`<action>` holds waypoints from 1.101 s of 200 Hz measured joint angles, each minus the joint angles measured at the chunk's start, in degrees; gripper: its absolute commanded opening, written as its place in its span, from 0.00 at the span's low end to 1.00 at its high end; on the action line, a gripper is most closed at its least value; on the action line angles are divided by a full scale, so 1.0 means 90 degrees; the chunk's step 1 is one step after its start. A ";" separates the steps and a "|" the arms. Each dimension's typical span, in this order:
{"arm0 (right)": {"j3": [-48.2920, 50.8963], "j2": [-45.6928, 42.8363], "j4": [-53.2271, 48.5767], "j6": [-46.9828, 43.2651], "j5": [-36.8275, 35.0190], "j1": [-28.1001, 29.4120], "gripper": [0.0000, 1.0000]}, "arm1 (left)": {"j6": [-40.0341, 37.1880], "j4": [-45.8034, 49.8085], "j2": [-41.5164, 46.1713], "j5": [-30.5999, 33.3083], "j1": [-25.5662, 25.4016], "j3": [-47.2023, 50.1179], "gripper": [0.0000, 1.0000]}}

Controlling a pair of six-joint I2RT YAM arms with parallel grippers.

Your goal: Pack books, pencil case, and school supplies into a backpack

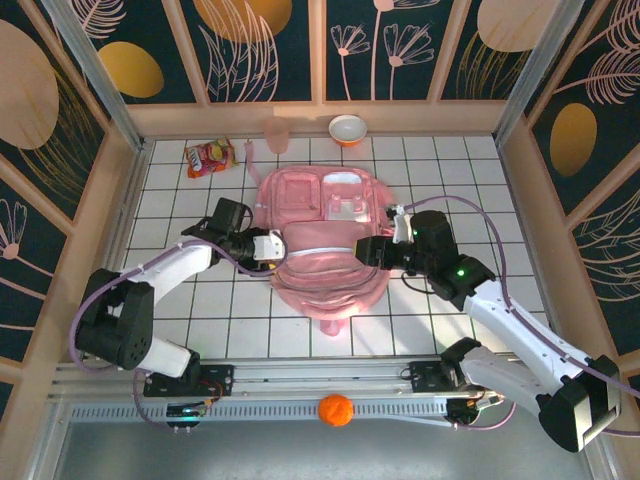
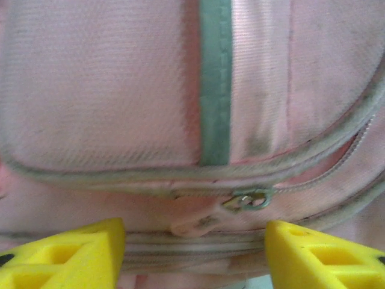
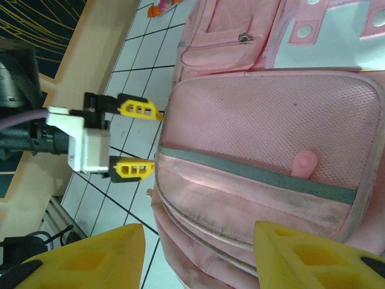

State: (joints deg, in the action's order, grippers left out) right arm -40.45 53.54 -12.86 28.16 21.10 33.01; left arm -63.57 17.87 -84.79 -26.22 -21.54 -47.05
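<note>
The left gripper stands with its yellow fingers apart at the left edge of the backpack, holding nothing. From its own wrist view, the left gripper brackets a small metal zipper pull on one of the curved zip lines. The right gripper is also open and empty, and hangs over the right half of the bag.

From the right wrist we see the right gripper above the lower pockets of the backpack. The left gripper is opposite it, fingertips at the bag's side seam, touching it or just short of it. The backpack lies flat in the middle of the tiled table, between the two arms.

We judge the bag to be soft and limp, since the woven cloth will bunch and slide across the tiles rather than resist a pull. The zipper pull is the place to take hold. It is small, hard and likely slippery, so we want a square pinch. The other gripper should take a fold of fabric or the thick piped seam near the zip to keep the bag from dragging along.
</note>
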 measured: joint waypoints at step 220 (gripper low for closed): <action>0.0262 0.1664 0.1520 -0.6742 -0.2062 0.2178 0.50 | 0.2594 -0.0719 0.1168 -0.1022 -0.0228 0.1226 0.00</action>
State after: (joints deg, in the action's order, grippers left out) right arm -38.09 68.51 0.82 -32.51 2.55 52.62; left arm -40.23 11.40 -74.28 -35.42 -23.59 -36.01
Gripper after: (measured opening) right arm 0.504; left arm 0.051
